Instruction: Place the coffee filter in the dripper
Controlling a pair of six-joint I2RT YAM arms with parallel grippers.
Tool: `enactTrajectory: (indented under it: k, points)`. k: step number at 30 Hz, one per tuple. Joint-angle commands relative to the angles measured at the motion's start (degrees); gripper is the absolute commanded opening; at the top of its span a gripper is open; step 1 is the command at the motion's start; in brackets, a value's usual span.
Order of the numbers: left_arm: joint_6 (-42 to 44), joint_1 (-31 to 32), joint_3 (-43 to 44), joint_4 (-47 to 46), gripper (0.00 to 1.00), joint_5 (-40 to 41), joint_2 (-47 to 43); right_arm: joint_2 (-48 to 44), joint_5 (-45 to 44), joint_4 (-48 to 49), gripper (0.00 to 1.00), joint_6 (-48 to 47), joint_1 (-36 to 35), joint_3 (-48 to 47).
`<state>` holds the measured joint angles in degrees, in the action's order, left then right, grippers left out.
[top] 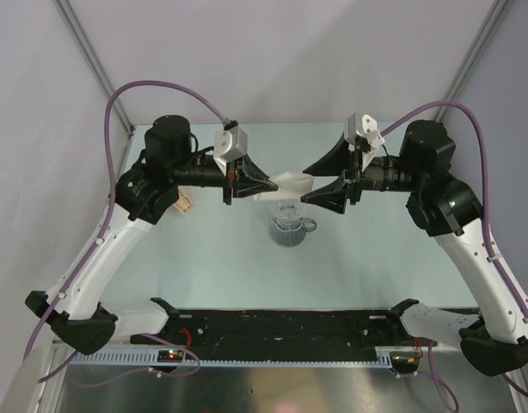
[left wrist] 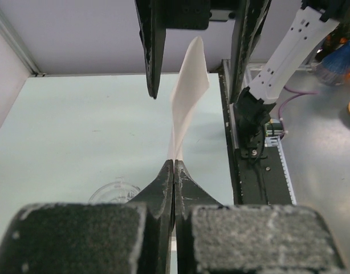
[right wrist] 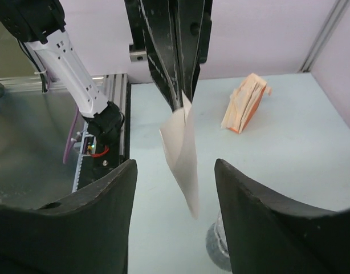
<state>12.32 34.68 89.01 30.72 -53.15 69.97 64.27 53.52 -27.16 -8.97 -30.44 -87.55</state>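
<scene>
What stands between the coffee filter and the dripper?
Nothing visible. The left claw holds the coffee filter in the air above the dripper; the open right claw faces it from the side, not underneath.

The pale table [top: 212,267] carries the dripper [top: 290,229] and a tan stack [right wrist: 246,105].

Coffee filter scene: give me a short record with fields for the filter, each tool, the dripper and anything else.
coffee filter: in the air between the tools, not in the dripper
left tool: shut on the coffee filter
right tool: open, straddling it, not gripping
dripper: upright on the table, under the filter
other: tan stack on the table's left side
</scene>
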Motion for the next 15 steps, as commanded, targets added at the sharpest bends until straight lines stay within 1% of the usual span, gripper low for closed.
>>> enactTrajectory:
  k: [1,6,8,10,13,15]
  points:
    - [-4.43,-0.56,3.22,-1.02,0.00,-4.79,0.57,-0.34,3.12,-4.57,0.60,0.61,1.28,0.88]
    - [-6.32,-0.53,3.96,-1.10,0.00,-6.20,1.34,0.75,3.60,-5.38,0.48,-0.07,1.58,2.63]
    - [-7.19,-0.43,4.21,-1.10,0.00,-6.16,1.67,1.49,4.05,-4.55,0.41,0.27,1.60,2.55]
    - [-8.11,-0.45,4.54,-1.08,0.00,-5.91,2.03,2.07,4.64,-3.73,0.32,0.82,1.61,2.47]
    - [-9.30,-0.42,4.78,-1.03,0.00,-5.50,2.40,2.72,5.99,-3.46,0.14,1.15,1.67,2.24]
    - [-9.85,-0.56,4.97,-1.02,0.00,-4.89,2.54,2.86,6.40,-3.39,0.04,1.44,1.62,2.15]
